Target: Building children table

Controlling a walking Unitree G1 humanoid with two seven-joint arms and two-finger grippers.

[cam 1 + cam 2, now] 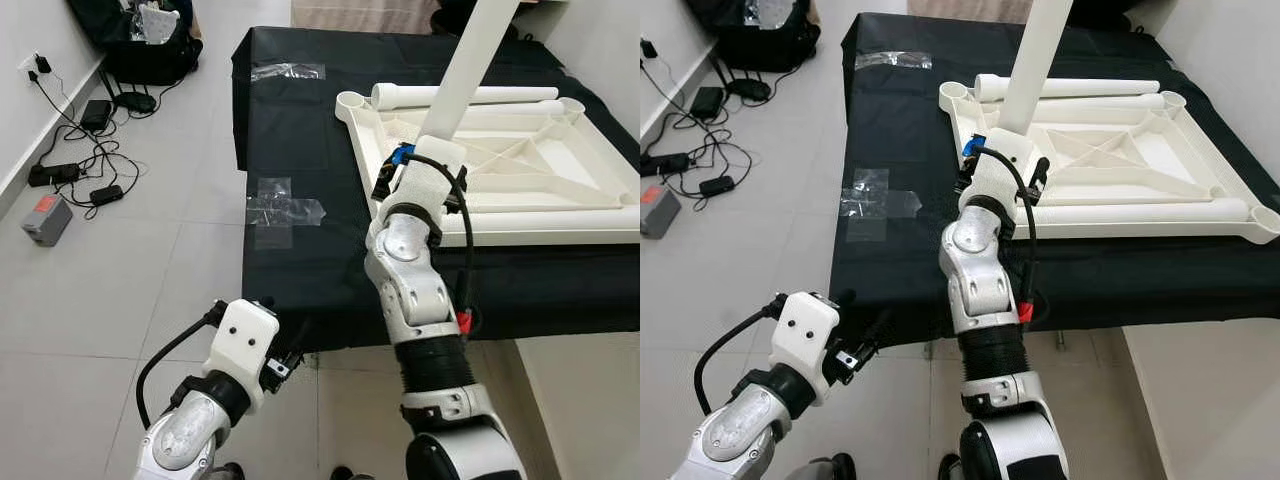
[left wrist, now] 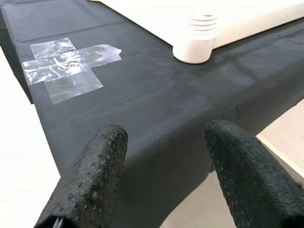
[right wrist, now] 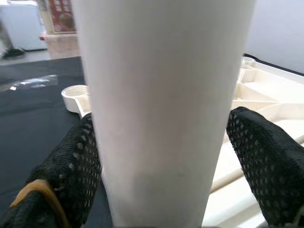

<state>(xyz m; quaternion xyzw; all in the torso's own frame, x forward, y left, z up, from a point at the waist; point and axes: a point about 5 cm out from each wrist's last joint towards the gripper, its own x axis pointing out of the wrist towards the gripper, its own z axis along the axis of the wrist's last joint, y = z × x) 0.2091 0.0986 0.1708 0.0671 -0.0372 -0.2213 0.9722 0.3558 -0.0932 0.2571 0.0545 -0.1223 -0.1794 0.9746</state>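
Bench: we are looking down at a bench (image 1: pixel 300 250) that is wearing a black cloth, with patches of clear tape (image 1: pixel 283 208) stuck on it.
Tabletop: the white children tabletop (image 1: pixel 520 165) is lying upside down on the cloth, showing its ribs and a round socket at each corner we can see.
Loose legs: two white tube legs (image 1: pixel 465 96) are lying along the far edge of the tabletop, just beside each other.
Held leg: we are seeing one white leg (image 1: pixel 470 60) standing almost upright, a little tilted, above the near left part of the tabletop.
Right gripper: our right gripper (image 3: pixel 166 156) is gripping this leg; its two black fingers (image 3: pixel 266 161) are sitting on both sides of the tube and pressing on it.
Left gripper: our left gripper (image 2: pixel 164 161) is hanging low at the near edge of the bench, left of the tabletop; its fingers (image 2: pixel 95 171) are standing wide apart and are holding nothing.
Corner socket: in the left wrist view a threaded corner socket (image 2: pixel 195 39) is resting on the cloth, well apart from the fingers.
Floor: cables, a power strip (image 1: pixel 52 174) and a black bag (image 1: pixel 150 45) are lying on the grey tiles to the left.
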